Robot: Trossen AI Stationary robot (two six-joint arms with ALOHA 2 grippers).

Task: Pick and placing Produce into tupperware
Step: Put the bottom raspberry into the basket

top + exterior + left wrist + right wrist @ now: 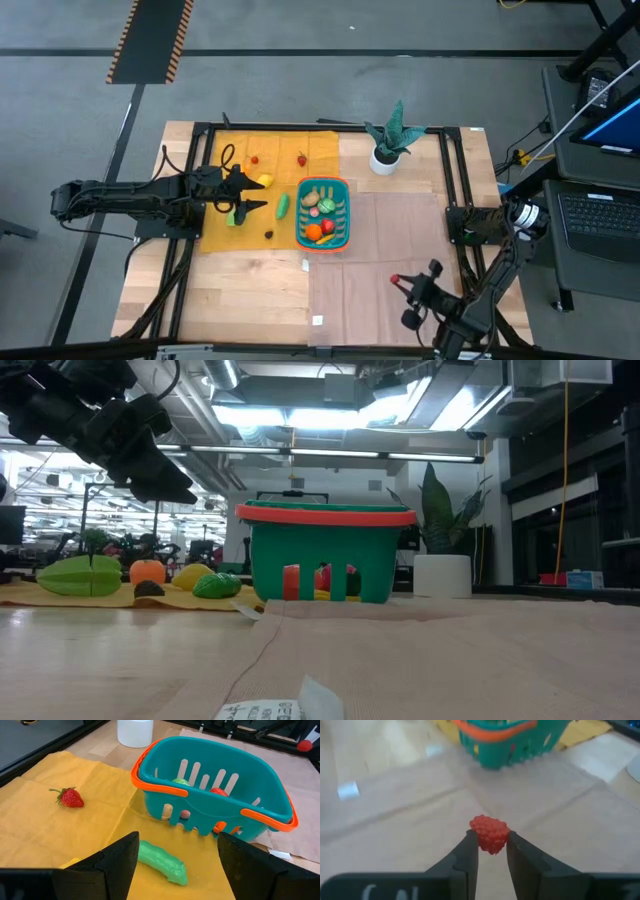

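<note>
Two pincers, one berry gripped.
Right pincer [491, 851] pinched a raspberry [490, 834], basket [323, 213] well ahead; left pincer [176, 859] hung spread over a green pod [161, 861], ready to grab.

Bright ceiling strip lights [330, 415] lit the scene evenly with soft shadows and some glare in the low view, while the right wrist view's background was blurred beyond its fingers.

Basket [324, 214] at frame centre, on the cloth's [215, 235] right edge; cucumber [283, 205] just left of it, strawberry [302, 158] above-left. Potted plant [389, 145] upper right. Raspberry [395, 279] lower right.
</note>
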